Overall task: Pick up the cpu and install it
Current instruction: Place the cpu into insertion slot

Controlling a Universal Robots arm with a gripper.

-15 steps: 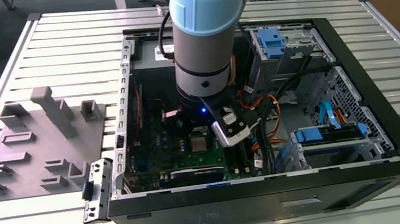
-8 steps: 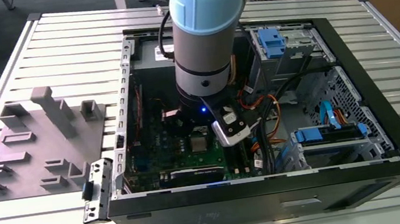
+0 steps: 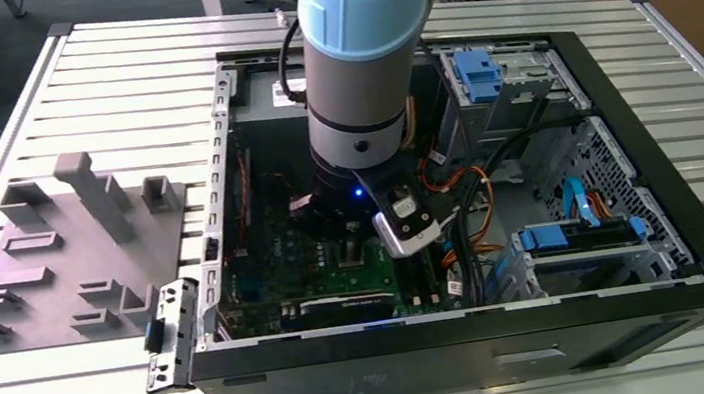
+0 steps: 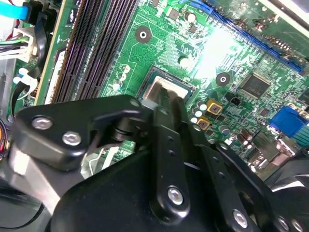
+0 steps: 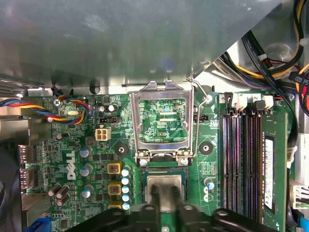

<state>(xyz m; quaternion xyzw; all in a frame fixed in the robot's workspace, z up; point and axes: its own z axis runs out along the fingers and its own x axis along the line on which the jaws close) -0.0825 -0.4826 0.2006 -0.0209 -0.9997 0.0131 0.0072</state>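
The cpu (image 5: pixel 166 180), a flat silver square, lies in the dark socket on the green motherboard (image 5: pixel 96 159); it also shows in the second wrist view (image 4: pixel 155 89). The socket's silver metal frame (image 5: pixel 163 94) stands flipped up beside it. My gripper (image 5: pixel 165 191) is right over the cpu's top and covers part of it (image 4: pixel 171 98). In the exterior view the gripper (image 3: pixel 355 249) reaches down into the open computer case (image 3: pixel 681 247), and the cpu still shows just below it.
Memory slots (image 5: pixel 241 154) run alongside the socket. Cable bundles (image 3: pixel 486 191) and blue drive brackets (image 3: pixel 578 235) fill the case toward the exterior view's right. A grey tray of plastic blocks (image 3: pixel 53 284) lies on the slatted table at the exterior view's left.
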